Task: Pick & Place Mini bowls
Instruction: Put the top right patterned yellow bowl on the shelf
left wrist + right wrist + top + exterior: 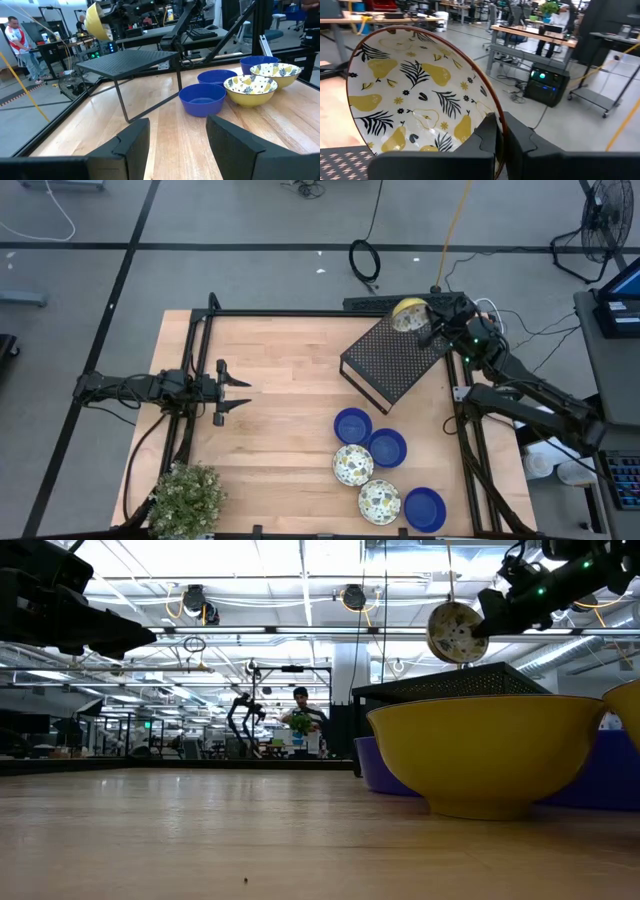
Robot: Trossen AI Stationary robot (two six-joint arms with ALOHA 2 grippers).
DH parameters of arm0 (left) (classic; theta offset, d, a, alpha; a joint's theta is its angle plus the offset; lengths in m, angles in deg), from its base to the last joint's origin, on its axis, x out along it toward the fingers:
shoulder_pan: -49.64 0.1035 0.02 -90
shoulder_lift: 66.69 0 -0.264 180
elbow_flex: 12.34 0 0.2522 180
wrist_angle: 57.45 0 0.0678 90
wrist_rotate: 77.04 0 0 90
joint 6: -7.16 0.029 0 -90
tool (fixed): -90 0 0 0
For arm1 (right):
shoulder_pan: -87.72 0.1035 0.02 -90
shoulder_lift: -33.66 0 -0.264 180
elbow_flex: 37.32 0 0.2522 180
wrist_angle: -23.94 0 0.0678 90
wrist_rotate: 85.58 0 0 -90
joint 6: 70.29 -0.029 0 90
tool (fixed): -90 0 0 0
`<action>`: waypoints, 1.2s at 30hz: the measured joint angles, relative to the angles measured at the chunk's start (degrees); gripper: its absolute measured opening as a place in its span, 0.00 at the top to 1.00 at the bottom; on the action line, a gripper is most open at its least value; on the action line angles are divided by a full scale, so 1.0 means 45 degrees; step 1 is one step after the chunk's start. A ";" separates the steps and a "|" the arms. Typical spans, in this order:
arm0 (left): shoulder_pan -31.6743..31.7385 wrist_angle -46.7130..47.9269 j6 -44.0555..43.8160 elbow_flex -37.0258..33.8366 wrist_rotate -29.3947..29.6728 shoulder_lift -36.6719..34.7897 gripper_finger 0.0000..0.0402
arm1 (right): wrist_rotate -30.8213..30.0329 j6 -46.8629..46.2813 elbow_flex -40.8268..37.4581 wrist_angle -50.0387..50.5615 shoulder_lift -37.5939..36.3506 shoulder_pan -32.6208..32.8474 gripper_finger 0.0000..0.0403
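Mini bowls: six are in view, each round and shallow with a glossy surface. One patterned bowl (408, 313) is held tilted on edge above the far corner of the black perforated stand (392, 360). Its cream interior carries yellow pears and dark leaf sprigs, its exterior is yellow, and its rim is a thin dark band.

The right gripper (499, 131) is pinched narrowly on that rim, one finger on each side of the wall.

The remaining five sit on the pale wood plank table (280, 430), clustered on the near side of the stand:
- blue bowl (352, 425), nearest the stand;
- second blue bowl (387, 447), just beside it;
- two patterned bowls (353, 465) (379, 501), nearer still;
- third blue bowl (425, 509), farthest from the stand.

The stand has a dark mesh-textured top, held level on legs.

The left gripper (240, 392) hovers well left of the stand, fingers spread wide and empty. A potted plant (187, 498) stands at the near left corner of the table. No legible writing is visible.
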 joint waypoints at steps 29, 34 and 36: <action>-0.0001 -0.0001 0.0000 0.0000 0.0000 -0.0002 0.51 | -0.0655 0.0330 0.0000 0.0364 -0.0003 -0.2548 0.99; -0.0001 -0.0003 -0.0002 0.0000 0.0000 -0.0004 0.51 | -0.0651 0.0333 0.0000 0.0423 -0.0005 -0.2853 0.99; -0.0002 -0.0003 -0.0002 0.0000 0.0000 -0.0004 0.51 | -0.0651 0.0371 0.0000 0.0431 0.0000 -0.2969 0.99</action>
